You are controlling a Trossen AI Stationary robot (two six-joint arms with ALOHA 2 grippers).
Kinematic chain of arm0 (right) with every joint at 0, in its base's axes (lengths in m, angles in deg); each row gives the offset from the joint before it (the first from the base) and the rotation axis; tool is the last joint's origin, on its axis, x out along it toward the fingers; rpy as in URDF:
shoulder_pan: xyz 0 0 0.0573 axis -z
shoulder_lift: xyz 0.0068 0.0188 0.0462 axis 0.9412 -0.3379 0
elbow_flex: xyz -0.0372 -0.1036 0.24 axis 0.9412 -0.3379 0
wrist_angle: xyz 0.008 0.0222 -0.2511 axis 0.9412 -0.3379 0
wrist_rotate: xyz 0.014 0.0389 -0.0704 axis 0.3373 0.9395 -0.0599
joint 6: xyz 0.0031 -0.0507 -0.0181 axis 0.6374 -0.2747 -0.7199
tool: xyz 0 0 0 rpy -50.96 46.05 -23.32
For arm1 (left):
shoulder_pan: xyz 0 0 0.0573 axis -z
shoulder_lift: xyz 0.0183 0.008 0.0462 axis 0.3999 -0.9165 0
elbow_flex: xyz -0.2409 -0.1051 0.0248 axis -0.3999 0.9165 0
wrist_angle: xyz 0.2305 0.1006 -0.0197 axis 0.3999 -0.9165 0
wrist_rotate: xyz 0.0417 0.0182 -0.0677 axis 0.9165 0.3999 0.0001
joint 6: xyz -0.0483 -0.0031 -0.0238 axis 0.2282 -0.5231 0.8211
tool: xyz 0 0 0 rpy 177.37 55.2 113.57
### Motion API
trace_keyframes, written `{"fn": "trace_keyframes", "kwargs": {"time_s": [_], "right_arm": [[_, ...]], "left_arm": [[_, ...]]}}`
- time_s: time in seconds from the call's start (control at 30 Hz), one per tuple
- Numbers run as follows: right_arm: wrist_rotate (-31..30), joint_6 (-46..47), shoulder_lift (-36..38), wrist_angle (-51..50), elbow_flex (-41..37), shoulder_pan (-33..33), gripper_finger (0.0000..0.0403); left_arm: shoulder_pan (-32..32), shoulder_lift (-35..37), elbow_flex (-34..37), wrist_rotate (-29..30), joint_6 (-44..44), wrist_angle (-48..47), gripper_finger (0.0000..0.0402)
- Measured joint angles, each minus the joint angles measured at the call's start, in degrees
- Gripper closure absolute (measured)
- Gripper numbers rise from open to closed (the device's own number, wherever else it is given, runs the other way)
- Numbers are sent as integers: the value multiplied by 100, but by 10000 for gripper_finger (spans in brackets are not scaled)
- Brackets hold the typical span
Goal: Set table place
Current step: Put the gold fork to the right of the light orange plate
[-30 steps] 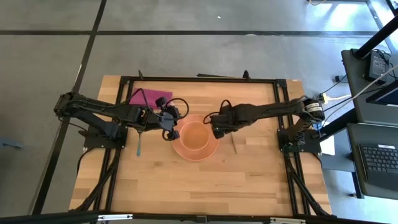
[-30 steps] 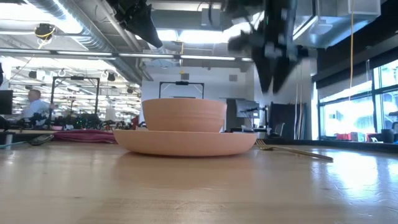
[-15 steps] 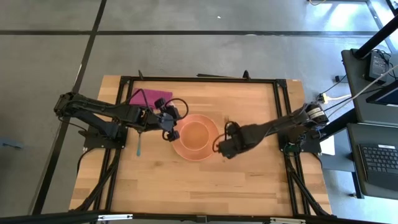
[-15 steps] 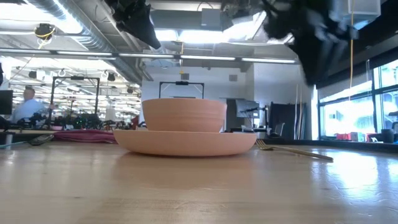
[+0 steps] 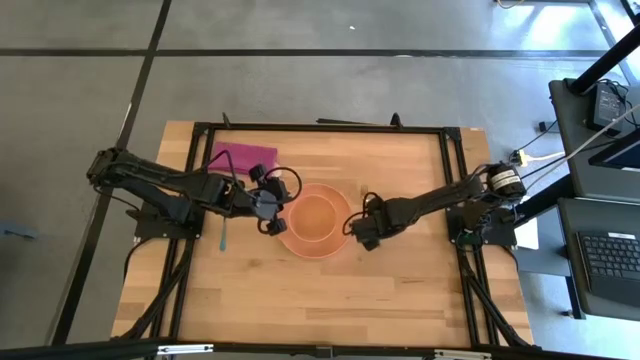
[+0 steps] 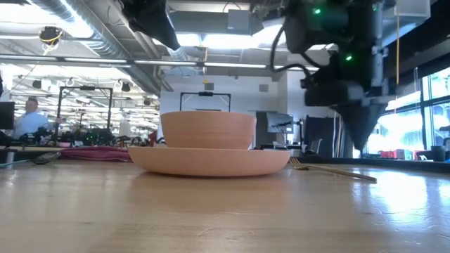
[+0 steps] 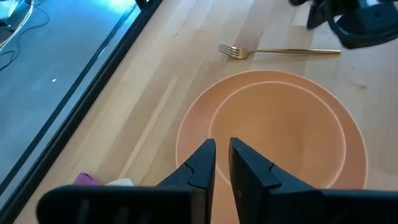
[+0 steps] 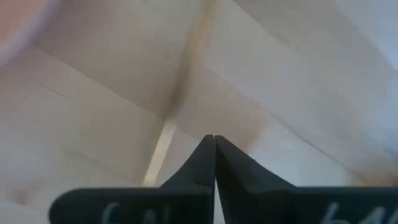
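Note:
A peach bowl (image 5: pixel 318 216) stands in a peach plate (image 5: pixel 300 247) at the middle of the table (image 5: pixel 300 310). A gold fork (image 7: pixel 280 51) lies flat on the wood just right of the plate, tines toward the far edge. My right gripper (image 6: pixel 362 146) hangs shut a little above the fork's handle (image 8: pixel 163 146), fingers pointing down, its tips just beside the handle. My left gripper (image 7: pixel 222 146) hovers over the plate's left rim, open by a narrow gap with nothing between its fingers.
A purple napkin (image 5: pixel 243 155) lies at the far left of the table. A blue-handled utensil (image 5: pixel 224 236) lies left of the plate, beside my left arm. Bare wood stretches along the near side.
My right gripper has left its place above the plate's right rim, swung toward the table's right and near side past the plate's rim, come down over the fork's handle and shut. Bowl, plate and fork have stayed where they were.

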Motion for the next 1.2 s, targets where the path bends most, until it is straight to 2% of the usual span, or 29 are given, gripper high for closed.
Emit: {"fn": "trace_keyframes", "kwargs": {"time_s": [0.27, 0.9, 1.2], "right_arm": [[9, -12, 0, 242, -285, 98, 400], [84, -335, -409, 1174, -321, 159, 401], [145, -416, -409, 1377, -321, 157, 402]], "left_arm": [[9, 0, 0, 2, -1, 1, 357], [7, 0, 0, 11, -3, 1, 389], [7, 0, 2, 11, -3, 1, 378]]}}
